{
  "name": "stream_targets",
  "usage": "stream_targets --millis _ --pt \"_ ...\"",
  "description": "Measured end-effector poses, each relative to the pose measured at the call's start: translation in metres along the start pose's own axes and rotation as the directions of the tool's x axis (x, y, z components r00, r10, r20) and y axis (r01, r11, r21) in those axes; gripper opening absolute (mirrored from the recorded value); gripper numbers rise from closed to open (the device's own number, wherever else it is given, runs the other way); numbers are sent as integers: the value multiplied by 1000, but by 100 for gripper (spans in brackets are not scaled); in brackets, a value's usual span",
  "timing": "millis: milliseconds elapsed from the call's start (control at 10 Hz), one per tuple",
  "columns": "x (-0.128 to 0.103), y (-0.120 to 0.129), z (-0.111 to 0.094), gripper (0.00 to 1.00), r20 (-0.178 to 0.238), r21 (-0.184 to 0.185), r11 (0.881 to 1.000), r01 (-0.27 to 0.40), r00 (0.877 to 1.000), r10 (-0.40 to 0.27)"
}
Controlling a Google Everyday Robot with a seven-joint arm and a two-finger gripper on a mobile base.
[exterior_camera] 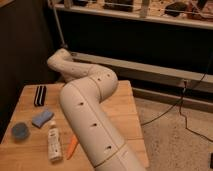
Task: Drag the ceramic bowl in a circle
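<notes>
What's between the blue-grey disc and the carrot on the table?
The white bottle lies between the blue-grey disc and the carrot, in the camera view. The gripper is out of sight behind the arm.

A single camera set high and close behind the robot's white arm (92, 117) looks forward and down along it, so the arm fills the centre, the wooden worktop (122, 102) lies left, the floor (172, 135) right, shelving (130, 16) crosses the top, and the tool is hidden behind the arm's far end, upper left.
</notes>
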Motion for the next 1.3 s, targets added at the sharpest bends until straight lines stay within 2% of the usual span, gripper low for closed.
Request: stream_targets --millis 200,300,400,500,700,900,1100,1300 --pt "31 -54 20 0 -48 16 992 -122 991 123" --pt "57 -86 27 0 -77 37 983 -180 980 182" --pt "79 -107 29 0 -96 46 975 -217 971 221" --pt "97 -116 27 0 -97 41 970 -239 965 242" --pt "125 -94 22 0 -95 20 976 -215 972 216" --pt "144 -51 20 0 -101 -2 988 -154 983 153" --pt "152 7 14 0 -100 -28 999 -45 994 42" --pt "145 62 -2 0 -64 -52 996 75 995 -78"
